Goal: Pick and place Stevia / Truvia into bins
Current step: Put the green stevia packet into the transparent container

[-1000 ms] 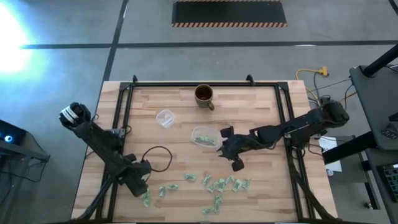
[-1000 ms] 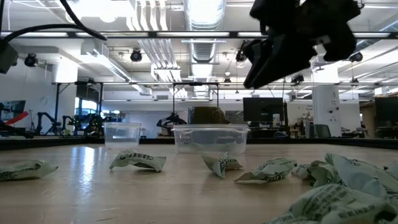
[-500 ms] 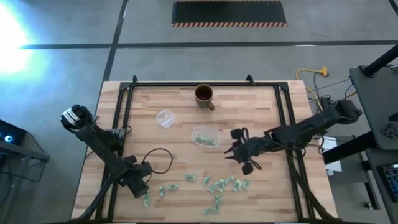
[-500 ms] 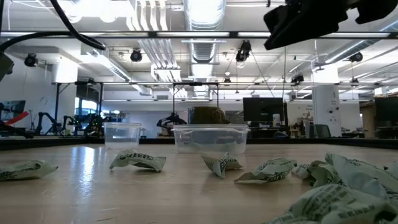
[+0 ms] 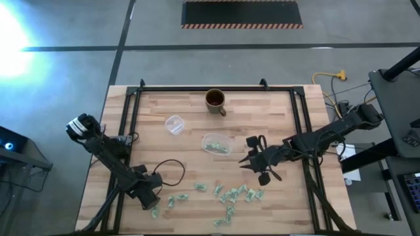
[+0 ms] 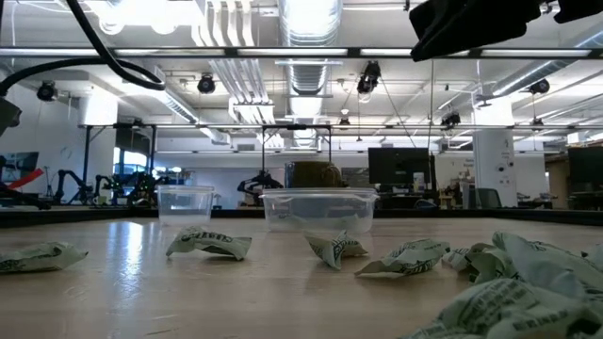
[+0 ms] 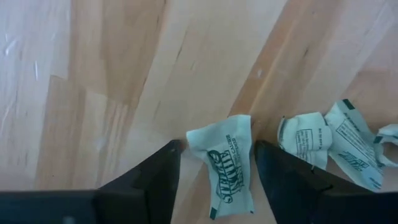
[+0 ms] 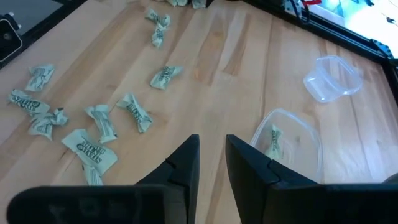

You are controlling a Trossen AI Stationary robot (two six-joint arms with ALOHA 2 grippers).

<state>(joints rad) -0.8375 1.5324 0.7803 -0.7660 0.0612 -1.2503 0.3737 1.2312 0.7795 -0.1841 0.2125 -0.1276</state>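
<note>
Since a second ago, the right gripper (image 5: pixel 252 163) has moved up and away from the tub (image 5: pixel 216 144) toward the table's right and its fingers have narrowed. They now stand slightly apart and hold nothing.

Nearest, the left gripper (image 7: pixel 216 163) sits low at the table's front-left with its jaws about half open. One sachet (image 7: pixel 225 163) lies flat between them, not yet pinched. Two more sachets (image 7: pixel 329 146) lie just beside the far jaw. If the jaws close here, that finger could snag those neighbours or push the sachet flat against the wood and miss it.

Farther off, the loose sachets (image 5: pixel 237 195) spread along the front edge, below and ahead of the right gripper's jaws. A careless sweep could knock some off the table.

Beyond them the tub already holds a few sachets. A small round cup (image 5: pixel 174 124) and a brown mug (image 5: pixel 215 100) stand farther back, where a badly aimed drop could land.
</note>
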